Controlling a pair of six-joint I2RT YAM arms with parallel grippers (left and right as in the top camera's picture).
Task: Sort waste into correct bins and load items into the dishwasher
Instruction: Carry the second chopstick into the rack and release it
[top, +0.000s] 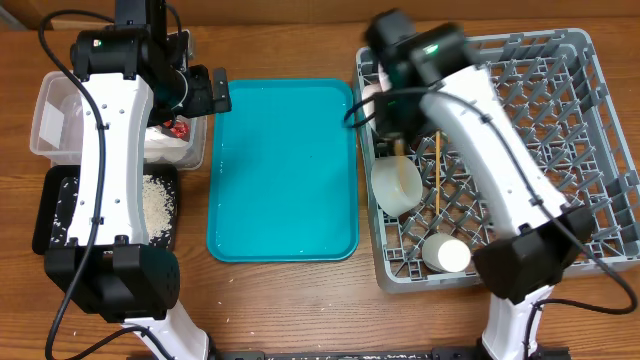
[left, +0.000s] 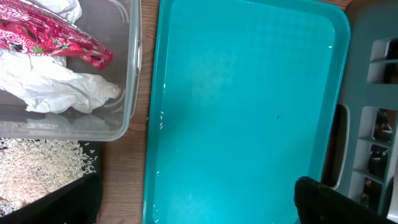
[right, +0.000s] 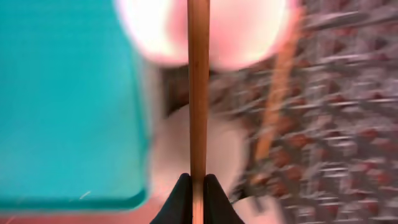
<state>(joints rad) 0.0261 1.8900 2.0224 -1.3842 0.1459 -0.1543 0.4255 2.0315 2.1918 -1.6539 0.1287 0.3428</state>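
My right gripper (right: 198, 188) is shut on a wooden chopstick (right: 198, 93) and holds it over the left side of the grey dish rack (top: 560, 100). The second chopstick (top: 436, 172) lies in the rack beside the pale grey bowl (top: 397, 186). A pinkish plate (right: 242, 34) and the small white cup (top: 447, 254) are also in the rack. My left gripper (left: 199, 210) is open and empty over the teal tray's left edge. The clear tub (left: 127, 93) holds the white napkin (left: 59, 90) and red wrapper (left: 59, 40). The rice (left: 37, 171) lies in the black tray (top: 55, 215).
The teal tray (top: 285, 170) lies between the bins and the rack, with a few stray grains near its left rim. The right arm (top: 500, 150) crosses over the rack and hides part of the plates. The right wrist view is blurred.
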